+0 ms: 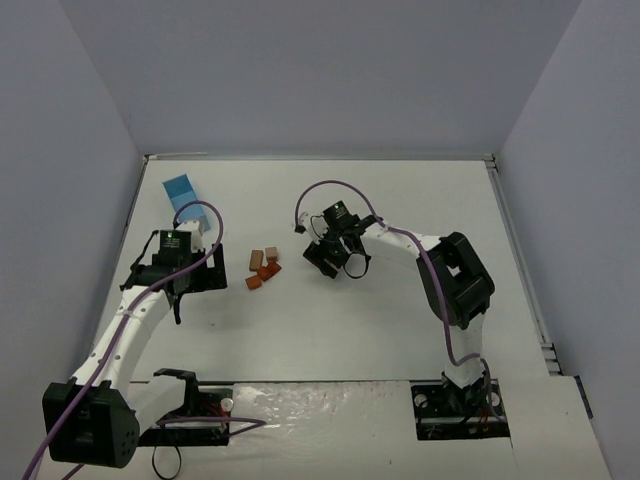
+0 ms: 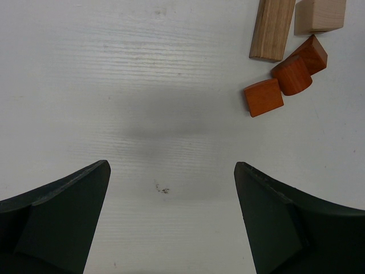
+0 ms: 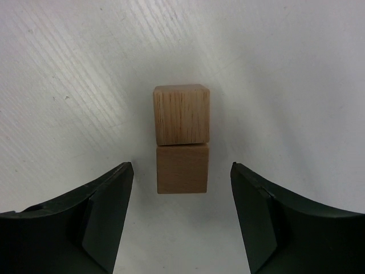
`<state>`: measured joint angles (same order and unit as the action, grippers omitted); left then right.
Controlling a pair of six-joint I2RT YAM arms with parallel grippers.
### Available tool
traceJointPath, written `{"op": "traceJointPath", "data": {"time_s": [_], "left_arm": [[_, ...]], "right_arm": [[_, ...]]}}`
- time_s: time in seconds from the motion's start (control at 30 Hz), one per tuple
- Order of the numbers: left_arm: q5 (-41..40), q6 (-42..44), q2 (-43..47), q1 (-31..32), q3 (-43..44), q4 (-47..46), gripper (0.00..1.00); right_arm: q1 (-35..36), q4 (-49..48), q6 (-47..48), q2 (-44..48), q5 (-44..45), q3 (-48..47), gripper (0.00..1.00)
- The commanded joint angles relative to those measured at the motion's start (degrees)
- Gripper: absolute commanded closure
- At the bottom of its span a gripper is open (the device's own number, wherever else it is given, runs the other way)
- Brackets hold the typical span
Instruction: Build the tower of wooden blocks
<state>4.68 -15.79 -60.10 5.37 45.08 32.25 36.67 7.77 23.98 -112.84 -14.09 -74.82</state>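
Two light tan cubes (image 3: pixel 181 114) (image 3: pixel 182 169) touch, one right behind the other, on the white table, just ahead of my open, empty right gripper (image 3: pixel 182 188); stacked or side by side, I cannot tell. In the top view the right gripper (image 1: pixel 335 262) hides them. A cluster of loose blocks (image 1: pixel 262 268) lies at table centre-left. In the left wrist view it shows a long tan block (image 2: pixel 272 28), a tan cube (image 2: pixel 319 14) and three reddish-brown blocks (image 2: pixel 263 97) (image 2: pixel 292 74) (image 2: pixel 312 52). My left gripper (image 2: pixel 171 188) is open and empty over bare table, left of the cluster (image 1: pixel 188 280).
A light-blue box (image 1: pixel 183 192) lies at the back left, behind the left arm. Grey walls enclose the table on three sides. The arm bases and cables sit at the near edge.
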Motion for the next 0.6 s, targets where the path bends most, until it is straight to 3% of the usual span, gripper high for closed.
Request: {"op": "traceJointPath", "data": {"time_s": [0.0,0.23,0.57], "left_arm": [[-0.3,0.6,1.2,0.1,1.1,-2.4,0.12],[-0.6,0.6,1.4,0.1,1.0,-2.3,0.12],[-1.0,0.2,4.2,0.1,1.2,-1.1,0.12]], "right_arm": [[-0.2,0.6,-0.4,6.4,0.6,-5.9,0.32],[2.6,1.5,0.4,5.3,-2.1,-13.5,0.36],[7.1,1.7,3.8,-5.7,-6.5,-24.6,0.38]]}}
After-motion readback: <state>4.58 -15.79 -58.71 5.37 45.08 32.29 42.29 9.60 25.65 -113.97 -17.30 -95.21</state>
